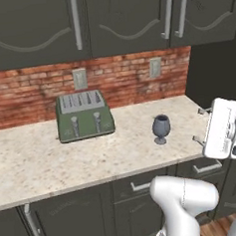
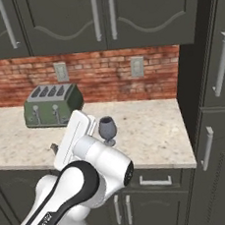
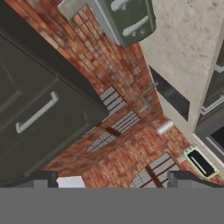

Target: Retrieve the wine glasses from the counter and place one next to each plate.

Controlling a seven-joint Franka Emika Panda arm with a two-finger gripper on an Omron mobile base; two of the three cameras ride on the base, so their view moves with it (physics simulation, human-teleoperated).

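Standing on the beige speckled tabletop (image 1: 38,165), a single dark grey-blue wine glass (image 1: 161,129) sits upright toward the right end, apart from everything else and nearer the front edge than the wall. No brand, label or readable writing shows on anything here; the only text-like marks are faint letters on the arm's dark forearm in the right base view, too small to read. A green four-slot toaster (image 1: 84,116) with two silver levers stands against the red brick backsplash (image 1: 122,79), well to the left of the glass, and two pale wall outlets (image 1: 80,78) are set into the brick above the tabletop. Dark grey-green upper cabinets (image 1: 123,20) with long silver handles hang overhead, matching lower cabinet fronts run beneath the tabletop, and a tall dark cabinet (image 2: 216,97) closes off the right end of the worktop. Nothing lies between the glass and the front edge. The white arm rises in front of the lower cabinets, its hand raised at the right end of the tabletop, level with the glass and to its right in the left base view. The gripper (image 1: 203,124) points leftward toward the glass but is clear of it, its two small dark fingers spread wide with nothing between them. In the hand view the fingertips (image 3: 43,178) frame brick and cabinet doors, with the toaster at the top.
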